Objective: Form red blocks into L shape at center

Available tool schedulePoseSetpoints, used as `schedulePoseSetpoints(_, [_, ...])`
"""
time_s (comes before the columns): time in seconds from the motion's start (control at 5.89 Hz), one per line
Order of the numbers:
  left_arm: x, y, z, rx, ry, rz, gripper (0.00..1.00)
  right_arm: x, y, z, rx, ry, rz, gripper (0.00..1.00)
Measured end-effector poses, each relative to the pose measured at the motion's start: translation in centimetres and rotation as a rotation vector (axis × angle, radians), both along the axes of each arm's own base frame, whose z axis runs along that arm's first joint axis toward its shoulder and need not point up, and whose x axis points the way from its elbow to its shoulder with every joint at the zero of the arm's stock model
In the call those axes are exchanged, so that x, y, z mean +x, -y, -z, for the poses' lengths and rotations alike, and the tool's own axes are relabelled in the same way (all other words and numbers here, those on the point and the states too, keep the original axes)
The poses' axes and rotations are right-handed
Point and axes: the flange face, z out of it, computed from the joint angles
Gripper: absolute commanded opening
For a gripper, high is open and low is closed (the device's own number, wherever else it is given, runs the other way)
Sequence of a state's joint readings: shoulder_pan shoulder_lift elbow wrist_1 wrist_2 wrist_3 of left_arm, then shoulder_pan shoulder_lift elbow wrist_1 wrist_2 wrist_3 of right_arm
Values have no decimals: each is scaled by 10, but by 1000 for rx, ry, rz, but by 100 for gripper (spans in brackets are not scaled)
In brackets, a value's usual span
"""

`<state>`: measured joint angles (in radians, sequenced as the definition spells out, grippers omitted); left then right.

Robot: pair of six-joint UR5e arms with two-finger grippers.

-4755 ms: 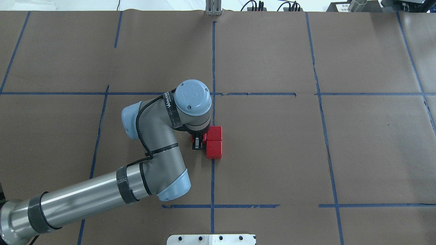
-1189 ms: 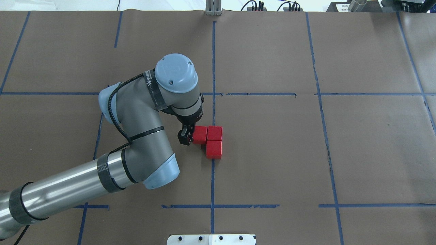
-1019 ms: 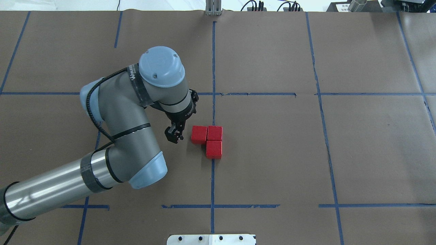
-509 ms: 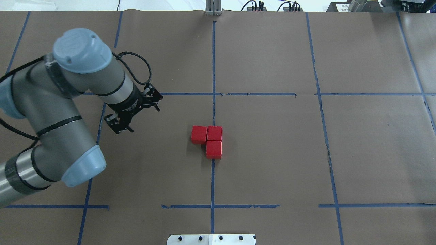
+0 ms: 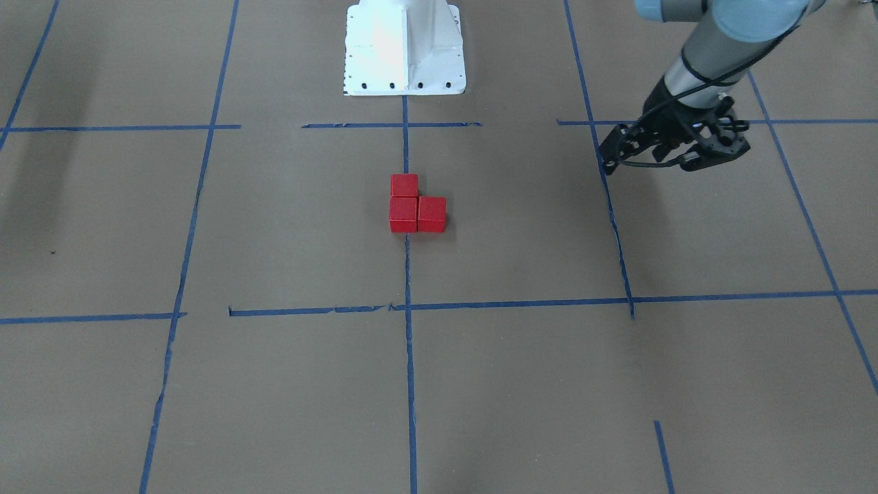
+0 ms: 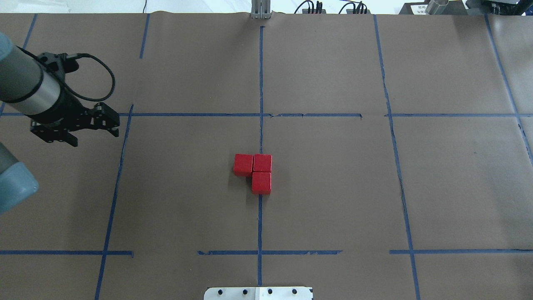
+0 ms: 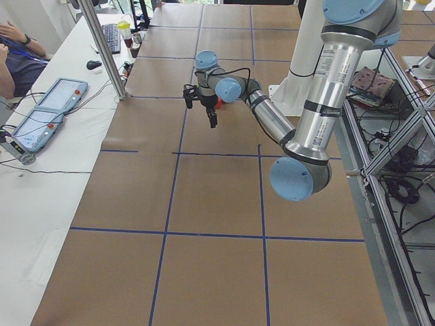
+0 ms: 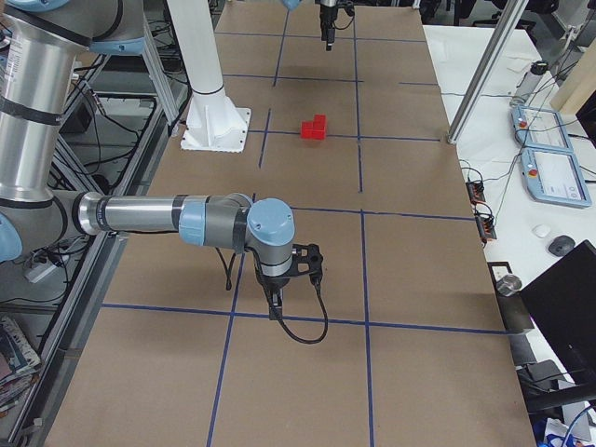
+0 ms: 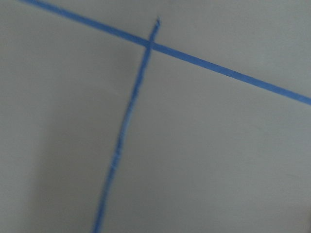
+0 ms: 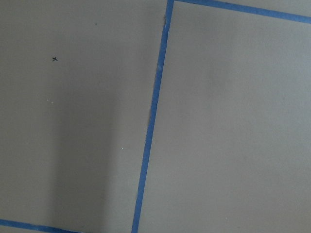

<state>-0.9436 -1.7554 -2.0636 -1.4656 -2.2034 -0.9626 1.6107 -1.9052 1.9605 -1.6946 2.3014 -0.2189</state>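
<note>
Three red blocks (image 6: pixel 262 163) lie touching in an L on the center patch (image 6: pixel 300 179), astride the vertical blue tape line; they also show in the front view (image 5: pixel 403 214) and the right view (image 8: pixel 315 128). My left gripper (image 6: pixel 114 125) is open and empty, held above the paper far to the left of the blocks, and it shows in the front view (image 5: pixel 603 154) too. My right gripper (image 8: pixel 277 305) shows only in the right side view, pointing down over bare paper far from the blocks; I cannot tell if it is open. Both wrist views show only paper and tape.
The robot's white base plate (image 5: pixel 405 48) stands at the near table edge behind the blocks. A metal post (image 6: pixel 261 10) stands at the far edge. Teach pendants (image 7: pixel 47 109) lie on a side table beyond the paper.
My left gripper let go of the third block beside the other two, opened, and swung away far to the left. The three blocks stay in an L.
</note>
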Motion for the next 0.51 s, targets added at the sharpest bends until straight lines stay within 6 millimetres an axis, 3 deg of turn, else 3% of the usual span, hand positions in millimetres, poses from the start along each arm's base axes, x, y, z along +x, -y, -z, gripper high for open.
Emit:
schedulePoseSetpoints(0.34, [-107,0,-85,197,78,-174,100,0,0,1,0,3,-2,100])
schedulePoseSetpoints(0.51, [-162,-10,-131,237,91,-234,100,0,0,1,1,4,-2,100])
